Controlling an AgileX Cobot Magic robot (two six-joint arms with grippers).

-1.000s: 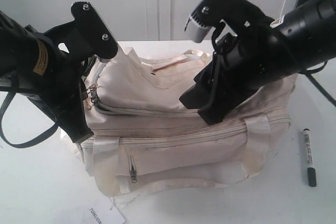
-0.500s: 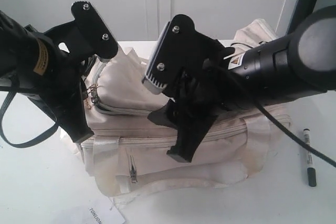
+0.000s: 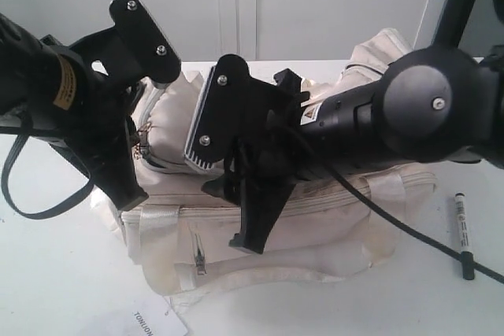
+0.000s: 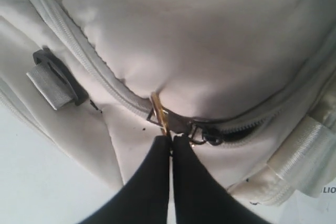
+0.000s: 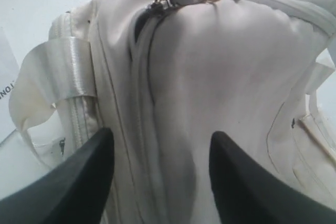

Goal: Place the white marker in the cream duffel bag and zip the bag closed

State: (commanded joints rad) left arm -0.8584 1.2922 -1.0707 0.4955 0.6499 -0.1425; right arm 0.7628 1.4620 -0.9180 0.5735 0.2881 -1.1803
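The cream duffel bag (image 3: 315, 222) lies on the white table, its top zip (image 4: 79, 51) partly open near the left end. My left gripper (image 4: 170, 140) is shut on the gold ring zip pull (image 4: 159, 113) at that end. My right gripper (image 5: 160, 140) hangs open just above the bag's top panel (image 5: 210, 66), near the main zip, and holds nothing. In the exterior view it (image 3: 232, 214) reaches across the middle of the bag. The white marker (image 3: 464, 234) lies on the table to the right of the bag, away from both grippers.
A white paper tag (image 3: 157, 322) lies in front of the bag. A black strap ring (image 4: 55, 74) sits on the bag's end. A pale webbing handle (image 5: 63, 72) loops down the side. A side pocket zip (image 3: 198, 253) faces the camera.
My right arm has swung left across the bag and dropped lower over its top, still open. The left gripper has stayed at the zip pull.
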